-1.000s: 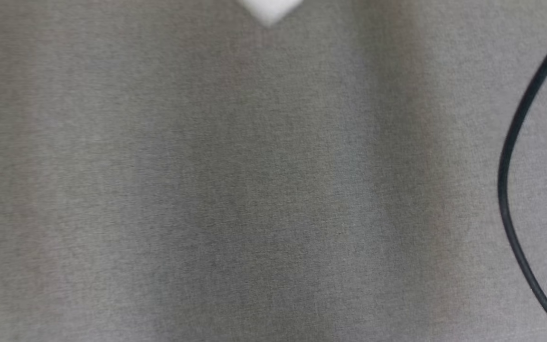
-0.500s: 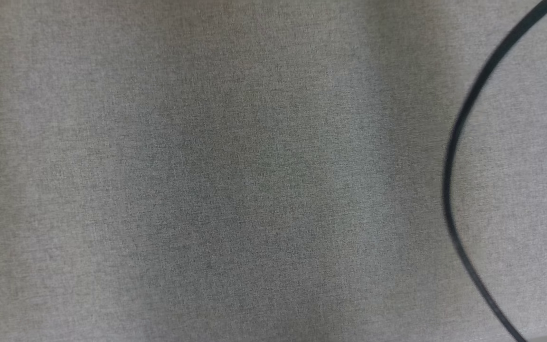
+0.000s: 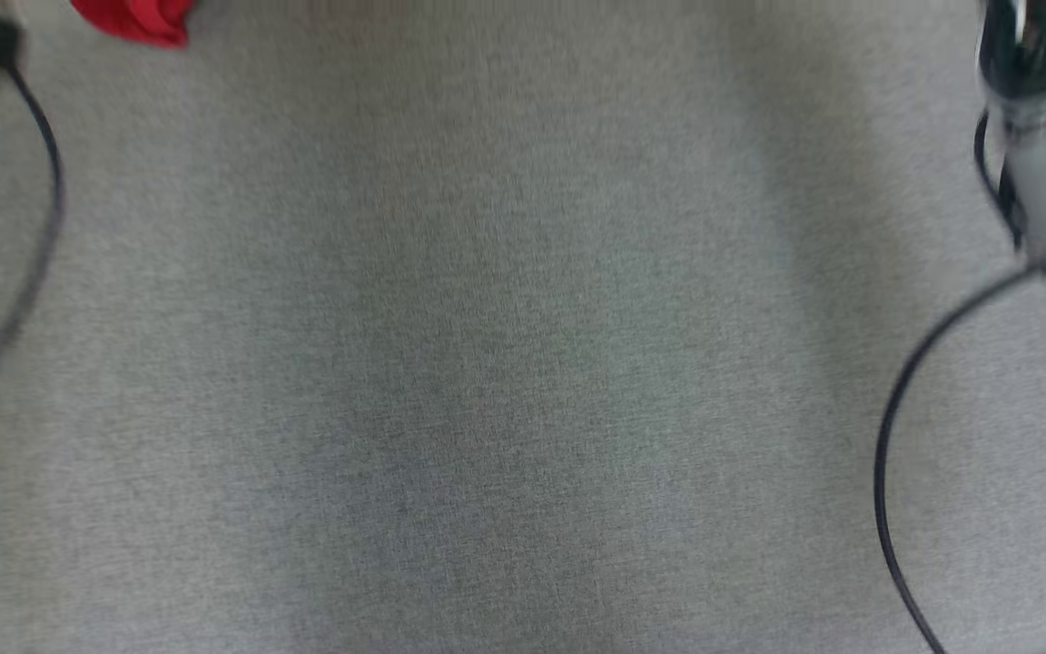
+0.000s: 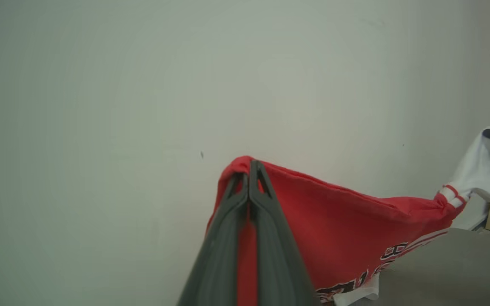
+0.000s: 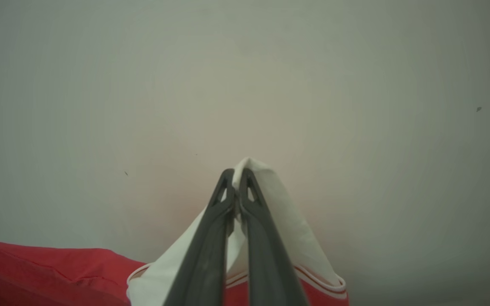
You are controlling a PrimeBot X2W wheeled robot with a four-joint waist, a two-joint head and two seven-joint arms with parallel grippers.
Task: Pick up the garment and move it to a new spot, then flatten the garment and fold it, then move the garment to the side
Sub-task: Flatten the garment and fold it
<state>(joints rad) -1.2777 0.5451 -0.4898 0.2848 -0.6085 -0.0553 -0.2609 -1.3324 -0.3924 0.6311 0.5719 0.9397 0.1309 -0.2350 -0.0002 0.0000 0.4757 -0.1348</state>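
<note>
**Garment carried between two hands, above the surface.** My left hand (image 4: 250, 170) is pinched tight on a folded edge of the red body of the garment (image 4: 347, 238). My right hand (image 5: 237, 178) is clamped on the tip of its white sleeve (image 5: 283, 221), just beyond the red-striped cuff. The cloth hangs between the two grips in a shallow sag against a pale wall (image 4: 100, 106). Its printed lower part drops toward the edge of the grey surface (image 4: 440, 267); I cannot tell whether it touches.

In the head view a scrap of red shows at the upper left, with my pale right forearm (image 3: 1045, 182) at the upper right and a black cable (image 3: 886, 472) looping below it.

**Handling (my judgement).** This is a light, limp knit with no stiffness of its own. It will sag, swing and bunch wherever it is unsupported, but it should not break or mark.

- **Best holds:** the doubled places, meaning cuff, hem and shoulder seam, because a thin single layer may creep out of a narrow pinch.
- **For flattening:** I would want matched holds on two corresponding corners. The present grips, body edge and sleeve tip, are uneven and will lay the cloth down skewed.
</note>
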